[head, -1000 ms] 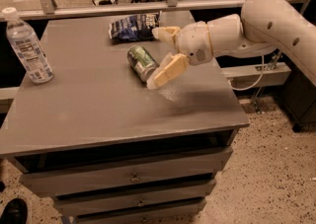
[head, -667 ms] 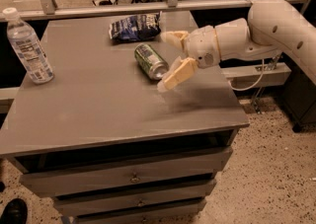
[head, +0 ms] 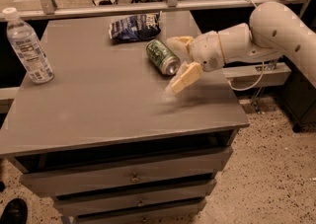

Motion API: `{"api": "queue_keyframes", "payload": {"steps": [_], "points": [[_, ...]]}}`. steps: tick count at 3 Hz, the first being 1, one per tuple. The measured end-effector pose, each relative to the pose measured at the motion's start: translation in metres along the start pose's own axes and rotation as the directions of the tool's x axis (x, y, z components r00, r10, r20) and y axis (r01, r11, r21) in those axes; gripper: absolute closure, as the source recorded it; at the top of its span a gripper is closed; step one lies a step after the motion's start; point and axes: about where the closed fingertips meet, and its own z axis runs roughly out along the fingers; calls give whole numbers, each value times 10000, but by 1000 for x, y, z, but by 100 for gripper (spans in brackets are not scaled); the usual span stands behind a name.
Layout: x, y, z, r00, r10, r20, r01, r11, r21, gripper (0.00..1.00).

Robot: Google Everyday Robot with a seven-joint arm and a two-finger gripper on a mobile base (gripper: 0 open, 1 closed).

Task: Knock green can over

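Observation:
The green can (head: 161, 56) lies on its side on the grey table top (head: 98, 109), just in front of the dark blue snack bag (head: 134, 25). Its silver end points to the front right. My gripper (head: 174, 65) reaches in from the right, low over the table. It is open, with one cream finger (head: 179, 43) behind the can's end and the other (head: 185, 77) in front of it. I cannot tell whether a finger touches the can.
A clear plastic water bottle (head: 28, 45) stands upright at the table's left edge. The table is a cabinet with drawers (head: 133, 176) below. A metal rail (head: 148, 5) runs behind it. My arm (head: 276, 30) spans the right side.
The can, lying down throughout, has shifted to the right across the table. My gripper has moved right along with it.

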Motion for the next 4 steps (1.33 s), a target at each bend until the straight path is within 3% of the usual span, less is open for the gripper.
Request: {"api": "queue_keyframes", "payload": {"steps": [2,4], "points": [[22,-3,-9,9992,109,-387,-106,9999,84,0],[27,-11,-26,9980,24,-633,-3,9995,326,0]]}}
